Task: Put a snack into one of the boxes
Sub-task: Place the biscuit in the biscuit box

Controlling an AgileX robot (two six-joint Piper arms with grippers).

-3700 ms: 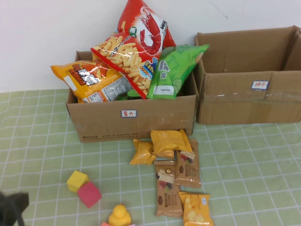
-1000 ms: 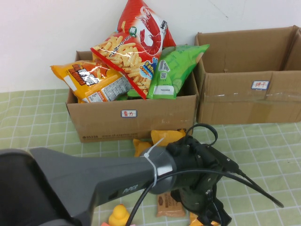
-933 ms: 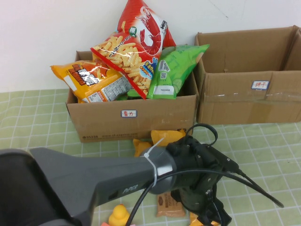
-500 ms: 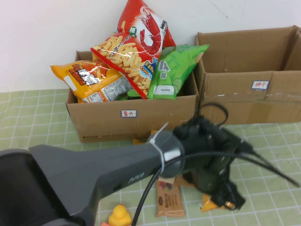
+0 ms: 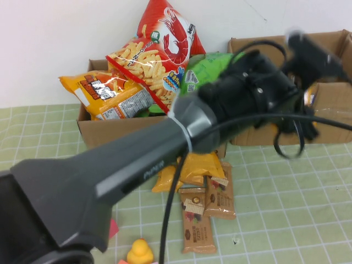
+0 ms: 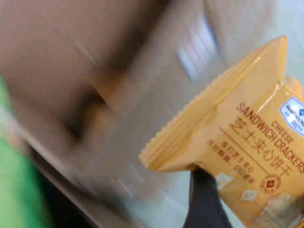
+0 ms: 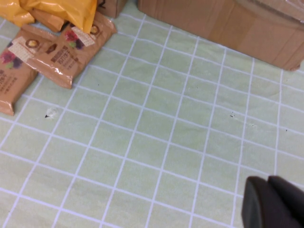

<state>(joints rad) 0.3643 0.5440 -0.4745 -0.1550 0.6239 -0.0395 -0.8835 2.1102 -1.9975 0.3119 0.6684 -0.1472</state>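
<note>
Left end effector [image 5: 305,96] clamped on cracker packet [image 6: 237,137], risen from bench's near edge toward right box [image 5: 330,104] at far right corner. Drop judged next. Right end effector [image 7: 270,206] low above bench's right side; opening unclear.

High view down the table; wrist views close, right's sharing brown bars [image 7: 47,57].
</note>
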